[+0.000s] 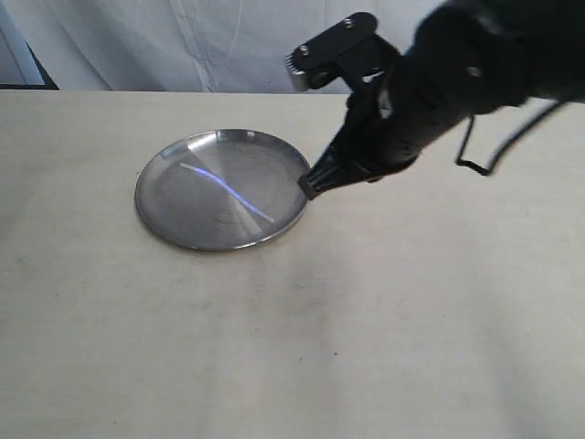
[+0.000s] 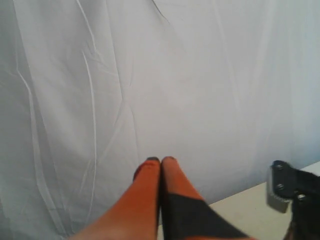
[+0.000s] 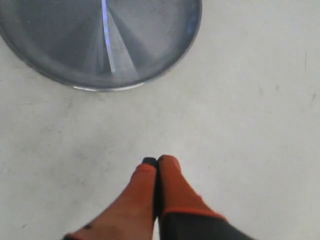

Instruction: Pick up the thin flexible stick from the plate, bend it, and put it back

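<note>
The round silver-grey plate [image 1: 164, 219] lies on the table left of centre; its rim [image 3: 165, 70] also shows in the right wrist view. The thin flexible stick [image 1: 228, 190] rests diagonally across the plate, glinting bluish, and appears as a pale strip [image 3: 107, 40] from the right wrist. My right gripper [image 1: 309, 189] hangs just beside the plate's right rim, shut and empty, its orange fingertips [image 3: 157, 161] pressed together over bare table. My left gripper [image 2: 160, 160] is also shut with nothing in it, raised and facing the white curtain; it does not show in the exterior view.
A white curtain [image 1: 183, 41] hangs behind the table's far edge. The beige tabletop [image 1: 366, 320] stretches in front of and to the right of the plate. The right arm's wrist camera block [image 2: 280, 186] appears at the edge of the left wrist view.
</note>
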You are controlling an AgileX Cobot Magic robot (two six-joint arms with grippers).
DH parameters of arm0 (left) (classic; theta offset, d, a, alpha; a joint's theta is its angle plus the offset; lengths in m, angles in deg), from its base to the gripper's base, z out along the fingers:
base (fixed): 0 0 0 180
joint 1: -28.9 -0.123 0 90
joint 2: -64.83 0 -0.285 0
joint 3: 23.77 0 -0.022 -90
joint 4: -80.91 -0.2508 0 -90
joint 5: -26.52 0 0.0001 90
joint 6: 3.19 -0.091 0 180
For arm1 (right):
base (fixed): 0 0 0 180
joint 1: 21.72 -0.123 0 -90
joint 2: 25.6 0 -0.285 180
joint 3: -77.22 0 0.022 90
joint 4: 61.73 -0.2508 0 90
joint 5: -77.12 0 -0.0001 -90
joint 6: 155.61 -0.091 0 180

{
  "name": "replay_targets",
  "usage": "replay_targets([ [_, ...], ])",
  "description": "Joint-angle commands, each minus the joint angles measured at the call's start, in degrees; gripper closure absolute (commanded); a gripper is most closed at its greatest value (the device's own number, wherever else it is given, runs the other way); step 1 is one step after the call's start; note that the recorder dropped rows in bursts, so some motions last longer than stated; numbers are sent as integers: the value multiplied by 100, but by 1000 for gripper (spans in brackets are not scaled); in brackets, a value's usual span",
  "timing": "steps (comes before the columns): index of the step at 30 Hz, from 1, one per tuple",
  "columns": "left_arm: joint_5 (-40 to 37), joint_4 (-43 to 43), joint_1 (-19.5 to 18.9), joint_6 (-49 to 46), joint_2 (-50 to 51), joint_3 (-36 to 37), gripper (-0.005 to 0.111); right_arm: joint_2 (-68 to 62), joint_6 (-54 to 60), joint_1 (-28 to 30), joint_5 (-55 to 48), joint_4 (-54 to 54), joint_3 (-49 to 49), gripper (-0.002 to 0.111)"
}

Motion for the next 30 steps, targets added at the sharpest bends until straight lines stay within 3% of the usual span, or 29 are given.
replay_targets([
  [1,-43,22,23,29,-33,31,107,1156,-355,18,-446,-255,774,107],
  [6,-43,22,23,29,-33,31,107,1942,-355,18,-1486,-324,916,107],
  [17,-43,22,23,29,-33,31,107,2886,-438,18,-1168,-307,970,107],
  [21,-43,22,23,29,-33,31,107,3842,-438,324,203,-307,1614,107],
  [25,-43,22,23,29,-33,31,107,5076,-438,1224,2375,-626,3015,107],
  [30,-43,22,23,29,-33,31,107,6657,-438,2376,3621,-1140,4653,107],
])
